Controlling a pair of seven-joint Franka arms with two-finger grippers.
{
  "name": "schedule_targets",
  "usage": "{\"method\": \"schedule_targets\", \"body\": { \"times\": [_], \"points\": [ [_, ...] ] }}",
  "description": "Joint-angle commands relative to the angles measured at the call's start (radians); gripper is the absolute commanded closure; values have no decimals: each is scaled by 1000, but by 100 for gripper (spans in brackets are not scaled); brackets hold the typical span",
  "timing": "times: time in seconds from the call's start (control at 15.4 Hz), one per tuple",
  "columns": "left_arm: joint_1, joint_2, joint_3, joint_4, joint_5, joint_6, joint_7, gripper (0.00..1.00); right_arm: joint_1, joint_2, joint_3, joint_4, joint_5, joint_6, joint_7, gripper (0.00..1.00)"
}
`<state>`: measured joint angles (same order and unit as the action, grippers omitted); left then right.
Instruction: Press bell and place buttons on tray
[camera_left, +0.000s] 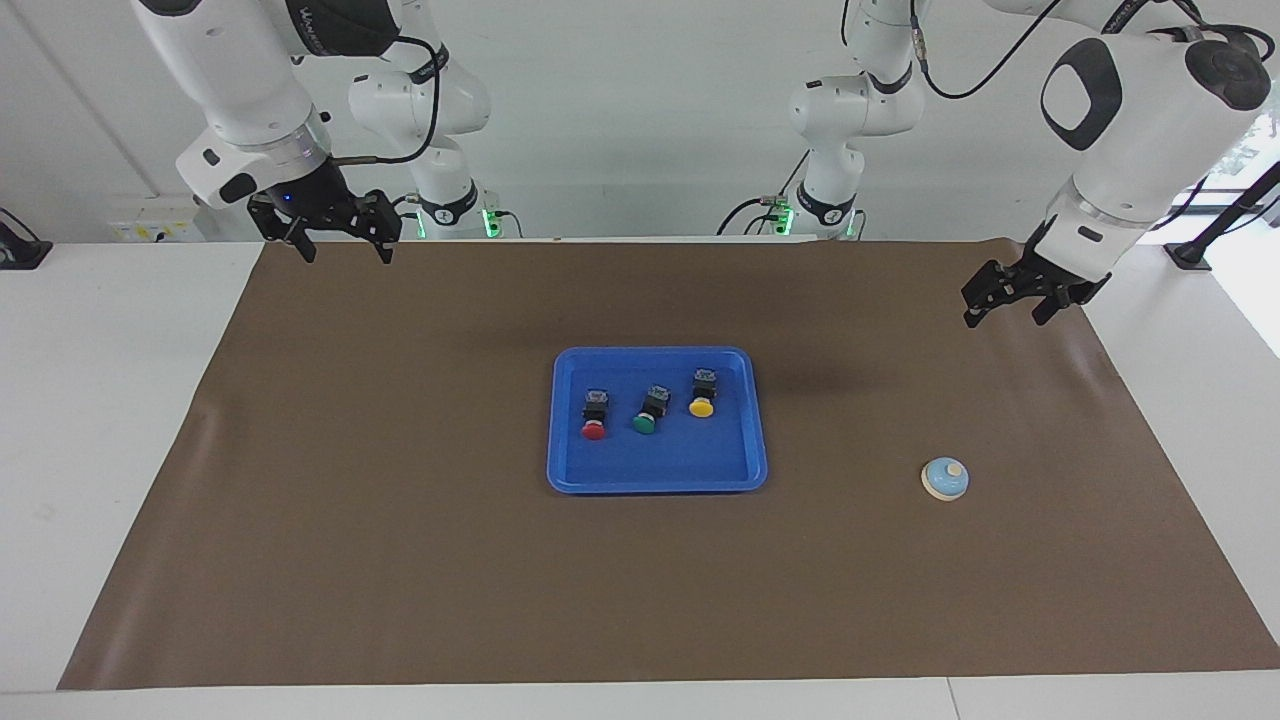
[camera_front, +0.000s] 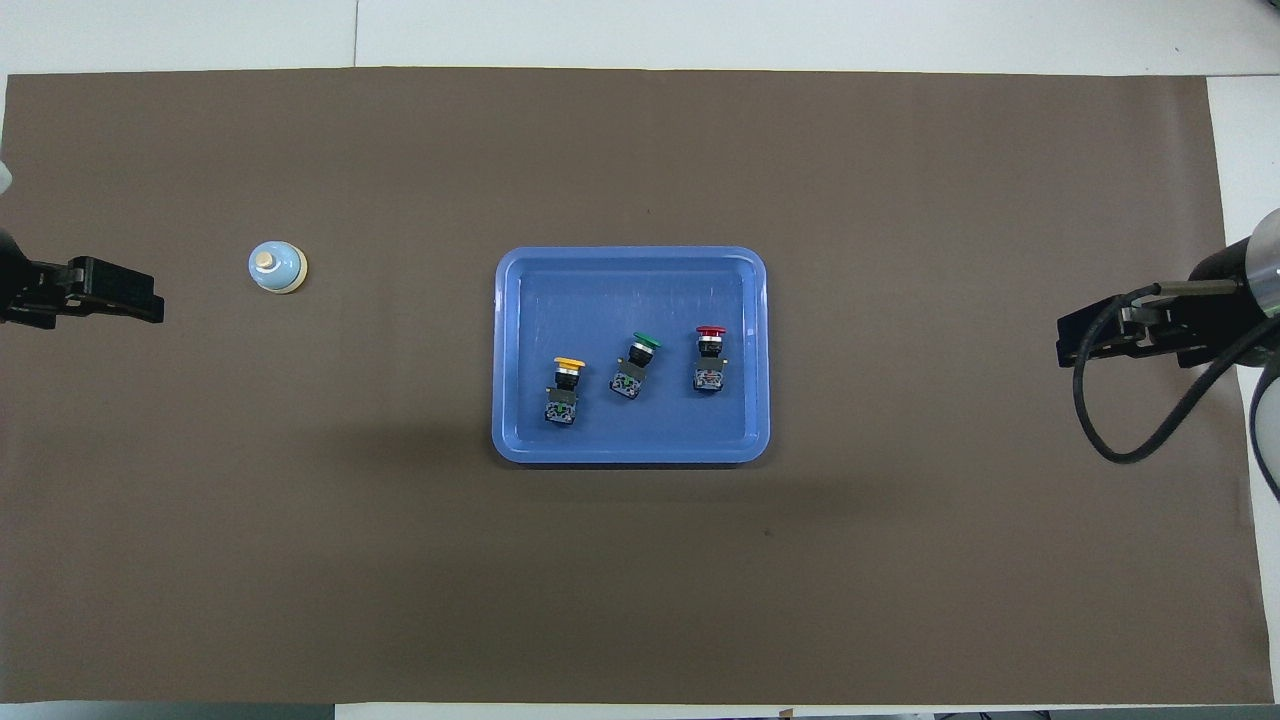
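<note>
Facing view, read from its left edge across: my right gripper (camera_left: 340, 238) hangs empty over the mat's (camera_left: 400, 560) corner at the right arm's end, its fingers apart, and that arm waits. At the middle, the tray (camera_left: 655, 470) holds all three buttons: red button (camera_left: 594, 414), green button (camera_left: 649, 410) and yellow button (camera_left: 702, 392), each lying on its side, apart from one another and inside the rim. I judge the placing part finished. The bell (camera_left: 945, 479) stands upright on the mat toward the left arm's end, farther from the robots than the tray. My left gripper (camera_left: 1005, 300) is raised over the mat edge, empty, fingers apart, well clear of the bell. Whether the bell was rung I cannot confirm from these pictures; nothing touches it now.
</note>
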<state>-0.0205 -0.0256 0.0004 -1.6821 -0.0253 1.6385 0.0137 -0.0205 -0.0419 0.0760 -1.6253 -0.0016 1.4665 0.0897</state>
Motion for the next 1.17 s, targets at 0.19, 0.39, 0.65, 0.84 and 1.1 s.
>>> {"method": "schedule_targets", "body": {
  "times": [0.19, 0.39, 0.65, 0.84, 1.1],
  "points": [
    [-7, -63, 4, -39, -1, -48, 3, 0, -16, -21, 7, -24, 17, 12, 5, 0],
    [-9, -59, 3, -31, -2, -63, 3, 0, -16, -21, 7, -24, 15, 12, 5, 0],
    [-6, -36, 4, 13, -1, -100, 5, 0, -16, -21, 7, -24, 17, 12, 5, 0],
    [-6, -14, 4, 39, -1, -101, 8, 0, -16, -21, 7, -24, 15, 12, 5, 0],
    [-10, -11, 4, 39, 8, -100, 11, 0, -16, -21, 7, -24, 15, 12, 5, 0]
  ]
}}
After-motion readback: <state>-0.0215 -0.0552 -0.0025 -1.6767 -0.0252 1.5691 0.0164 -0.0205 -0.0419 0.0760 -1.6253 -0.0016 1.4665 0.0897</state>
